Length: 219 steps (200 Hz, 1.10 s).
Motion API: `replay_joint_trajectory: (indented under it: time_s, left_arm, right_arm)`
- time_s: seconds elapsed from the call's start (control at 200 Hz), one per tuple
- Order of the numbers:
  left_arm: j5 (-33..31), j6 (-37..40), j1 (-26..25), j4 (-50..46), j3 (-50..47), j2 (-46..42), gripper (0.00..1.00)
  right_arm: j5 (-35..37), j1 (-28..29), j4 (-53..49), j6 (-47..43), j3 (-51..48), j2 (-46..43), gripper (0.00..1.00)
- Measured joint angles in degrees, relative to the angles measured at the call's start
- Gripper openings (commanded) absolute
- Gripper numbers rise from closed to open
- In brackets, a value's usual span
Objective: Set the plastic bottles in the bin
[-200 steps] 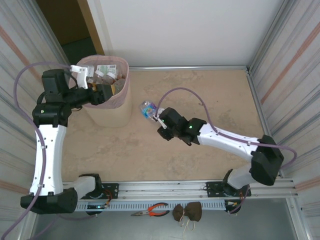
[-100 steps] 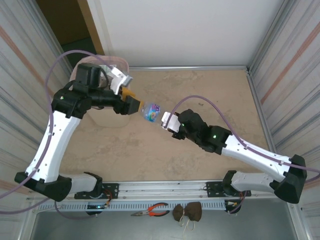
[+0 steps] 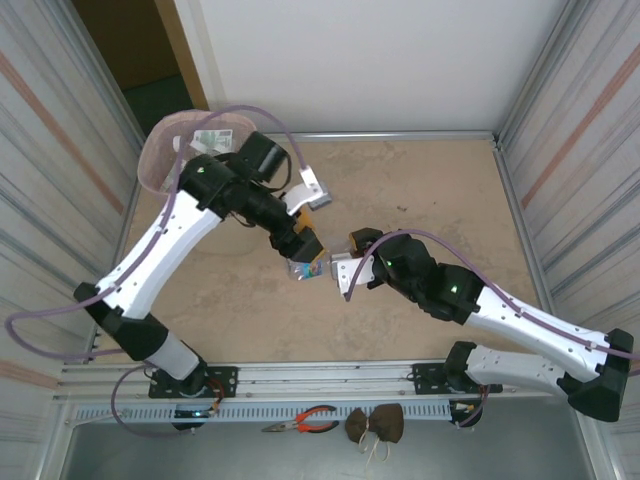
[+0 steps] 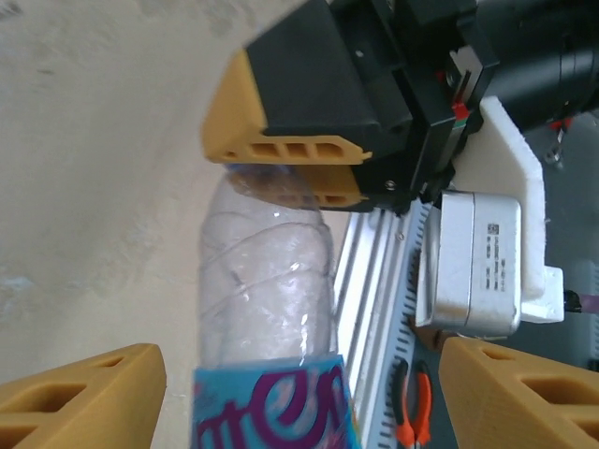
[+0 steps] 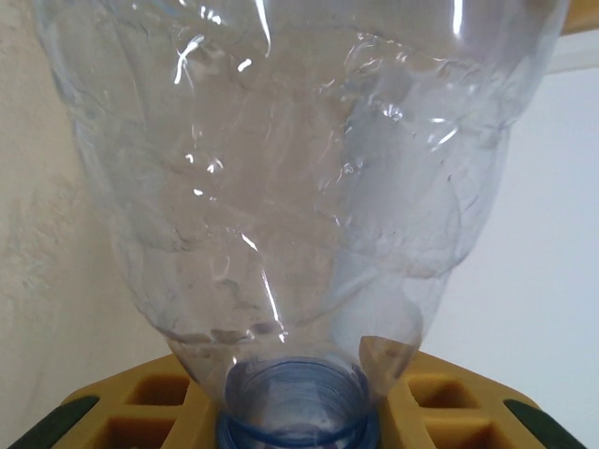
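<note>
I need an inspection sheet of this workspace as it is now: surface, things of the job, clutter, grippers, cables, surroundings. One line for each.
Surface: beige table, no spill seen.
Job's things: clear bottle with a blue label, held over the table's middle; bin at the far left corner, with more bottles inside.
Clutter: pliers and a brown item on the grey ledge at the near edge.
Grippers: right gripper shut on the clear bottle's neck; left gripper open, its fingers either side of the bottle's body, apart from it.
Cables: a purple cable on each arm, no snag seen.
Surroundings: striped walls left and right, white panel behind.
</note>
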Motion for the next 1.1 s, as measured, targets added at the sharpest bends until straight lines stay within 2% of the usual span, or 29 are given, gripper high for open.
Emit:
replay_joint_trajectory:
  time_s: [0.366, 0.526, 0.621, 0.812, 0.912, 1.097]
  left_arm:
    - [-1.4, 2.78, -3.85, -10.05, 6.99, 8.48, 0.7]
    - [-1.77, 3.04, -3.98, -10.6, 7.39, 9.11, 0.7]
    - [-1.84, 3.02, -3.98, -10.54, 7.39, 9.09, 0.66]
    - [-2.51, 2.97, -3.54, -10.56, 7.39, 9.09, 0.72]
    - [-1.79, 3.04, -3.76, -10.91, 7.54, 9.4, 0.71]
    - [0.28, 4.09, -6.38, -13.29, 10.82, 13.88, 0.58]
  right_arm:
    - [2.71, 1.4, -4.35, -7.54, 0.35, -0.94, 0.22]
    - [3.3, 1.6, -4.33, -8.24, 0.33, -1.92, 0.22]
    - [3.34, 2.01, -2.54, -8.2, 0.33, -3.3, 0.22]
    - [3.34, 2.34, -0.74, -8.2, 0.33, -4.76, 0.22]
    - [3.37, 2.71, 0.02, -8.2, 0.33, -4.76, 0.22]
    - [3.5, 3.48, 1.42, -8.59, 0.33, -4.76, 0.22]
